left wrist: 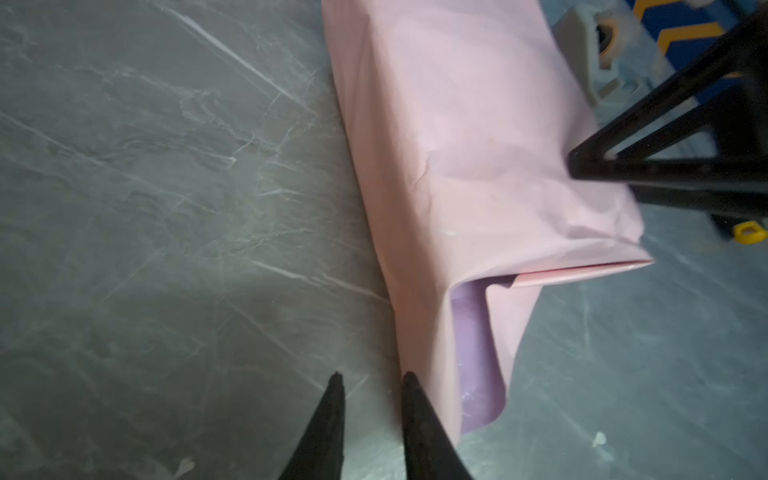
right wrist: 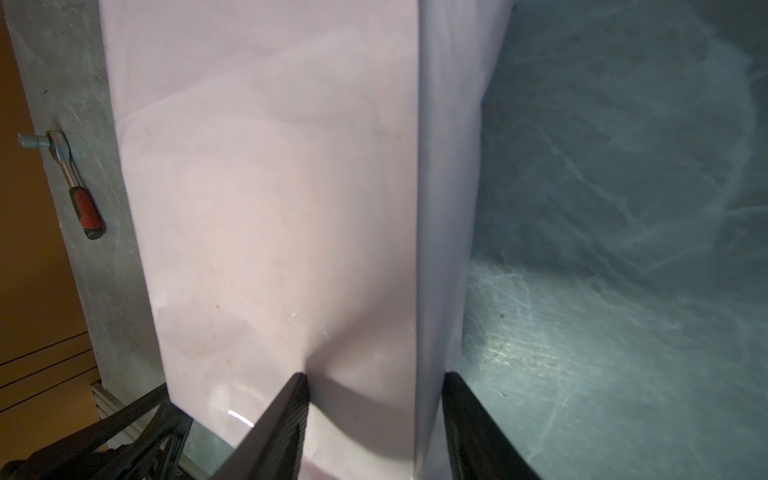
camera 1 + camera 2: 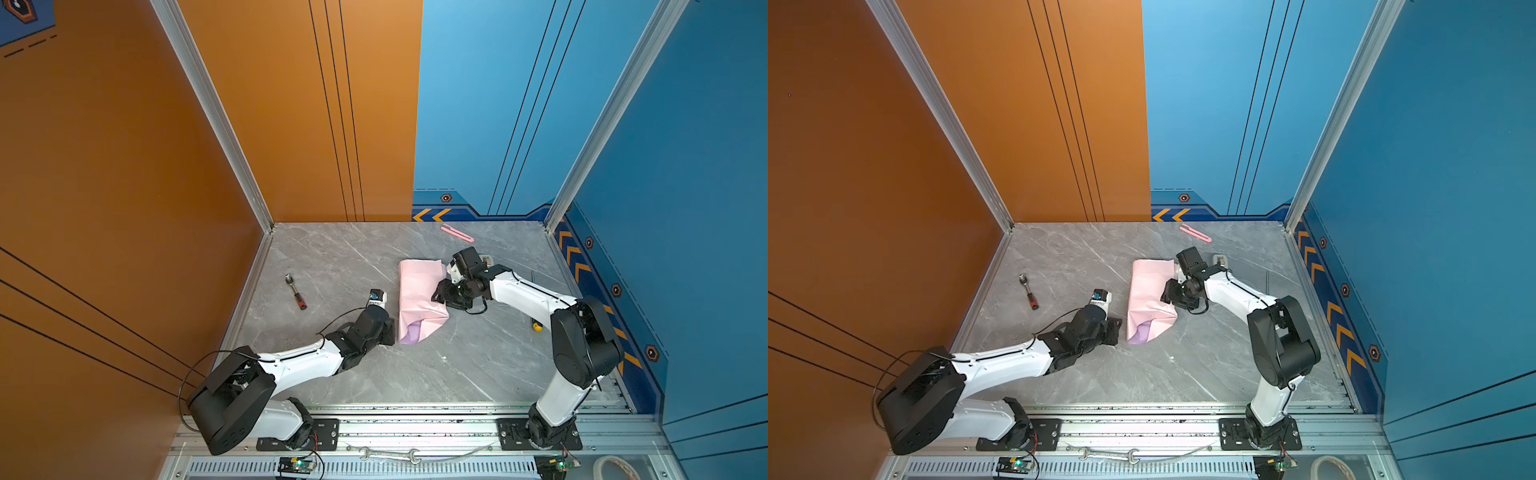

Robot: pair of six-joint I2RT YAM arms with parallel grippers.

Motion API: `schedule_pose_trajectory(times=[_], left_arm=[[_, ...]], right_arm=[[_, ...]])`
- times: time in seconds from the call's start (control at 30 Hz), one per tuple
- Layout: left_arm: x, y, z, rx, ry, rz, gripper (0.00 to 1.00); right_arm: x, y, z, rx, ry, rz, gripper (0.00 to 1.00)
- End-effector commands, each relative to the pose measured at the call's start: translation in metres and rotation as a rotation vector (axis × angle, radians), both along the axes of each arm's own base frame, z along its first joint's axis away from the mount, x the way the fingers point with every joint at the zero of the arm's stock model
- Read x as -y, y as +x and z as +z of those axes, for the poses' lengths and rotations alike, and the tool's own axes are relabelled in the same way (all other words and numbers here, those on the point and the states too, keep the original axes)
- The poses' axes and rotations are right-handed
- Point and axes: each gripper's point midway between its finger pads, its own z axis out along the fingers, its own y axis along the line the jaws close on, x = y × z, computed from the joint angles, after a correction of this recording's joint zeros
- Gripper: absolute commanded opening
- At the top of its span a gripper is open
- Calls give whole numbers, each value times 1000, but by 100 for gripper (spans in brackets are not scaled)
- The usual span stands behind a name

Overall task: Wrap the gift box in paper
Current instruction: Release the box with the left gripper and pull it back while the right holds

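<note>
The paper [image 3: 417,286] [image 3: 1148,286] lies folded pale-pink side out as a long parcel in mid-table. Its near end gapes and shows the lilac inside [image 1: 473,353]. The gift box is hidden under the paper. My right gripper [image 3: 436,293] [image 2: 376,376] is open and straddles the parcel's right edge. One of its fingertips [image 2: 301,380] dents the top of the paper, and the other stands beside the side wall. My left gripper [image 3: 390,332] [image 1: 370,376] is low at the parcel's near left edge. Its jaws are slightly open, with bare table between them.
A red-handled ratchet [image 3: 296,291] lies left on the grey marble table [image 3: 457,365]. A pink cutter [image 3: 457,232] lies at the back, and a tape dispenser [image 3: 1221,261] sits behind my right wrist. A yellow-handled screwdriver [image 3: 536,324] lies right. A spanner [image 3: 388,455] rests on the front rail.
</note>
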Motion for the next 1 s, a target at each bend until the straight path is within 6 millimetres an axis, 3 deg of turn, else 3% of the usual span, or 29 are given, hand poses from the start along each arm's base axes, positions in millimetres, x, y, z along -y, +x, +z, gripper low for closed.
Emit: schedule_pose_trajectory(times=[0.0,0.17,0.27,0.37,0.53,0.73,0.97], left_arm=[[-13,-4,-24,-71,49,21,24],[4,-2,-29,-94,8,-30,32],[10,-3,-12,-42,-67,-54,44],[8,-8,3,11,-105,-57,47],[14,-16,16,73,-119,-111,49],[35,-12,9,38,-106,-174,49],[42,-3,-3,13,-89,-158,43]], right_arm=[[1,-3,-11,-16,-34,-4,55],[1,-4,-11,-15,-36,-3,55],[2,-5,-10,-13,-37,-3,55],[2,-3,-9,-10,-35,-3,55],[-1,-2,-9,-10,-30,1,55],[-2,-4,-10,-12,-32,3,55],[-1,-4,-10,-12,-33,4,55]])
